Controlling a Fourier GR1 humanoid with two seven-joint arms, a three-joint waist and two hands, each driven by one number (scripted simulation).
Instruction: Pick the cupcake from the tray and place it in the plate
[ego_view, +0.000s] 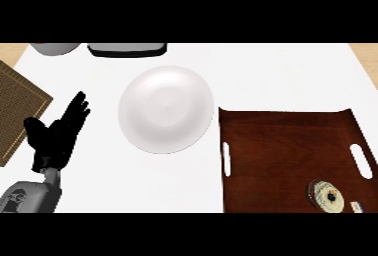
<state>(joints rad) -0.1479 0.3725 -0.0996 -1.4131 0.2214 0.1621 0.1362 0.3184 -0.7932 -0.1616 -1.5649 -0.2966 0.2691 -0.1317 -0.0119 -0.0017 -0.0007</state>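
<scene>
Cupcake: one small round cupcake with a pale top and dark centre (327, 196), seen from above, sits in the near right corner of the dark brown wooden tray with slot handles (288, 150).
Plate: one plain white round plate (167, 108) lies just beside the tray's left edge, toward its far corner, with nothing on it.
Left hand: one black left hand (57, 132) rests well left of the tray, left of the plate, fingers straight and pointing up and away, holding nothing.
Right hand: not in view, so I cannot tell its state.
Key relation: the cupcake lies far to the right of the left hand and nearer the robot, with the plate between them.
Nearer arm: by my judgement the right arm, since the cupcake sits on the robot's right side.
Long axis: none, as the cupcake is round.
Count: one cupcake, one plate, one tray, one hand showing.
</scene>
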